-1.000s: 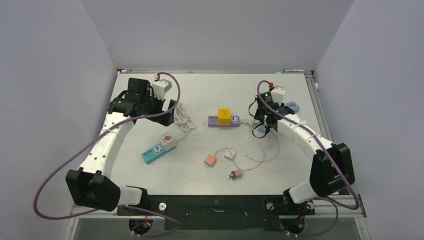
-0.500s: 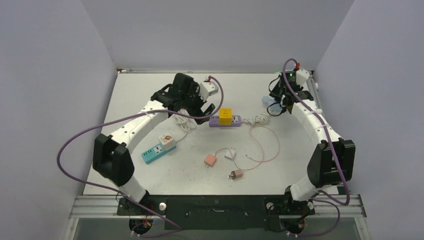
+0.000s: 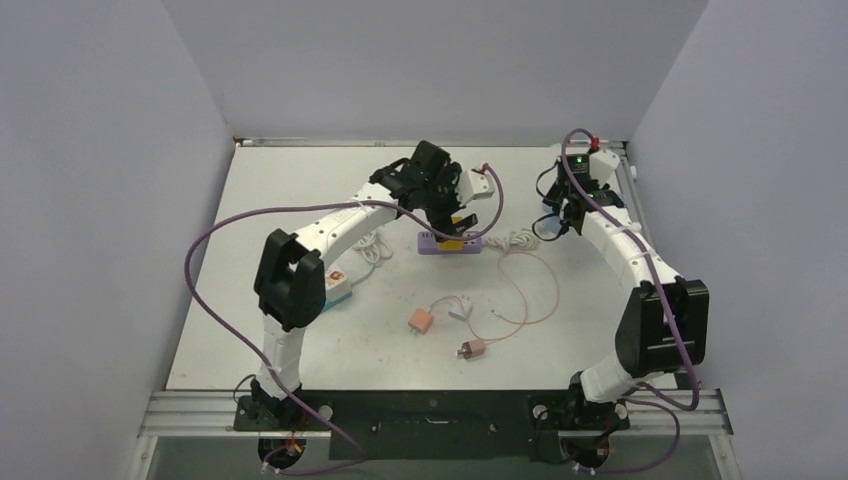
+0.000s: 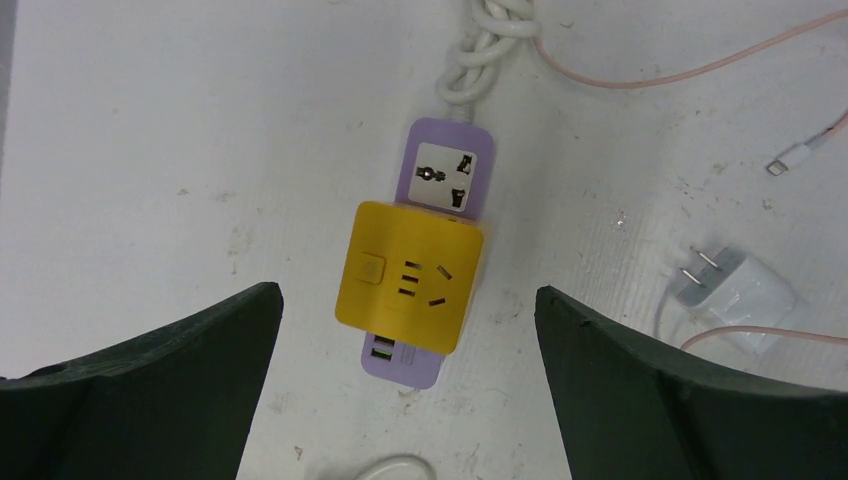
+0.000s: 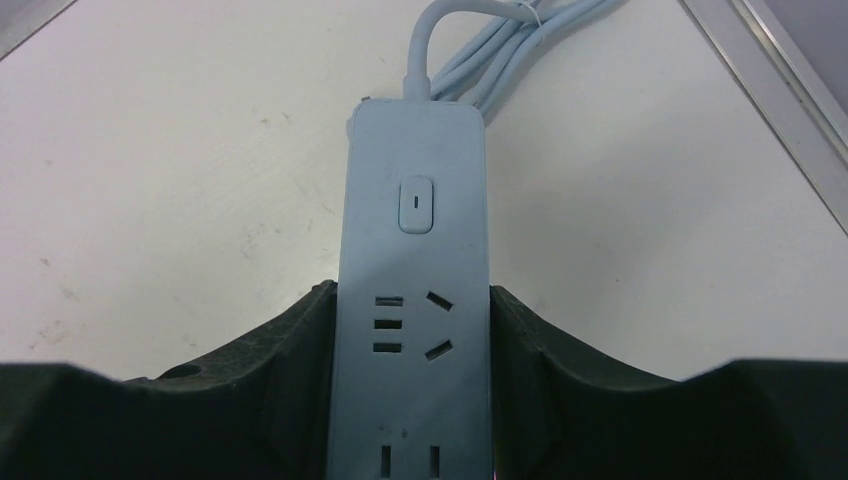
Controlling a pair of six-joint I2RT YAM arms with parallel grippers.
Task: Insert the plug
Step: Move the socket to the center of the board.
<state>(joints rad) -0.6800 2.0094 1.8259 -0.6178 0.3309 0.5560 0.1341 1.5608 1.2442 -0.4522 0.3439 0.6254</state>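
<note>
Left gripper (image 4: 405,295): fingers spread wide, holding nothing, hanging over the yellow plug (image 4: 410,290) with one finger on each side and well clear of it. The yellow plug sits on top of the purple strip (image 4: 448,172), covering its middle; I cannot tell from above whether its prongs are fully seated. One socket of the purple strip shows beyond the plug, and a small end pokes out on the near side. Its knotted white cord (image 4: 490,40) runs off the top edge. Off to the right lies a white charger (image 4: 735,295), prongs out, with a thin pink cable (image 4: 680,72) that is cut off by the frame. A white curve at the bottom edge is too cropped to name. Right gripper (image 5: 410,345): partly closed, fingers pressed against both long sides of the blue strip (image 5: 415,150). Its near end is lost below the frame, and its bundled cord leaves at the top. In the top view my right arm hides most of this strip, near the table's (image 3: 300,180) far right corner.
</note>
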